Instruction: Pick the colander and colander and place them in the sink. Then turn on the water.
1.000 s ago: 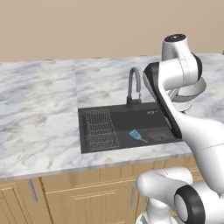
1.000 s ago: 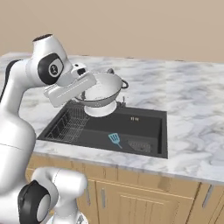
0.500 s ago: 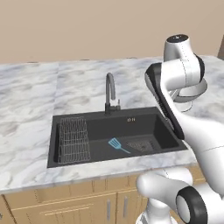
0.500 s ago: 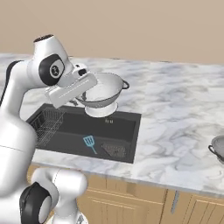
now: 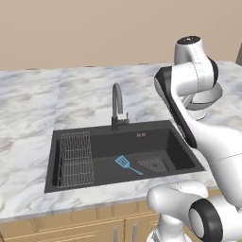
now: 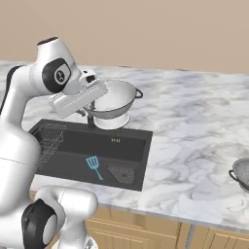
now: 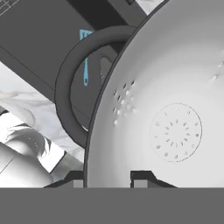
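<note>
- Left base view: the white colander (image 5: 206,97) is seen held above the counter (image 5: 33,108), right of the sink (image 5: 156,142), partly hidden by the arm. In the sink, a wire rack (image 5: 74,158) sits at the left and a blue spatula (image 5: 125,164) lies flat, blade toward the rack.
- Right base view: the white colander (image 6: 114,102) is carried upright, mouth up, over the sink's (image 6: 131,141) back edge. A grey colander (image 6: 241,173) rests on the counter, well to the right.
- Hand view: the gripper (image 7: 107,179) is clamped on the colander's (image 7: 175,109) rim, one fingertip (image 7: 141,176) inside the bowl.
</note>
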Available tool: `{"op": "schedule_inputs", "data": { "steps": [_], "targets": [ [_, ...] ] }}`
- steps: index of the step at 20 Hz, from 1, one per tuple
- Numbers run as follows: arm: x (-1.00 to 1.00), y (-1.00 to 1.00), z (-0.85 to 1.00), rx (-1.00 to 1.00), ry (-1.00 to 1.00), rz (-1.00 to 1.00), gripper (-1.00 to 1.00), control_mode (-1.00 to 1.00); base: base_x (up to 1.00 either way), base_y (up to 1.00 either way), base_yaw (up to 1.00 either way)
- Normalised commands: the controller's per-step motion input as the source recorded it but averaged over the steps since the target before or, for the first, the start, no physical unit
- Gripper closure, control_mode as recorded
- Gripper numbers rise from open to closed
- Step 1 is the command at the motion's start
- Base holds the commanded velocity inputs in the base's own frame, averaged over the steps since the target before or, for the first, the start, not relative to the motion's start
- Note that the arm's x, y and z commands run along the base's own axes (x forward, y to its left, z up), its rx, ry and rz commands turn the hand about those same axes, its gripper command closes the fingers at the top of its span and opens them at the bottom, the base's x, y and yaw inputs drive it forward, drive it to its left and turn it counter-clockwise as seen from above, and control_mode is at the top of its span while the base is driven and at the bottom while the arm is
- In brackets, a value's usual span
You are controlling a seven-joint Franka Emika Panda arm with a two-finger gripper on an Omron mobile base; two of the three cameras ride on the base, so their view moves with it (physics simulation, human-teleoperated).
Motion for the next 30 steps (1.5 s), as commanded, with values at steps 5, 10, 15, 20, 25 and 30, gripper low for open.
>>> {"op": "schedule_inputs", "data": {
  "steps": [5, 10, 15, 20, 25, 30],
  "targets": [
    [0.20, -0.20, -0.40, 0.00, 0.03, 0.13, 1.00, -1.00, 0.04, -0.08, 0.01],
    [0.43, 0.00, -0.76, 0.00, 0.15, 0.38, 1.00, -1.00, 0.00, 0.00, 0.00],
    [0.21, 0.00, -0.63, 0.01, 0.17, 0.39, 1.00, -1.00, 0.00, 0.00, 0.00],
    [0.17, -0.03, -0.49, 0.02, 0.23, 0.06, 1.00, -1.00, 0.00, 0.00, 0.00],
    [0.34, 0.00, -0.79, 0.00, 0.18, 0.03, 1.00, -1.00, 0.00, 0.00, 0.00],
    [0.19, 0.00, -0.65, 0.00, 0.02, 0.00, 1.00, -1.00, 0.00, 0.00, 0.00]
  ]
}}
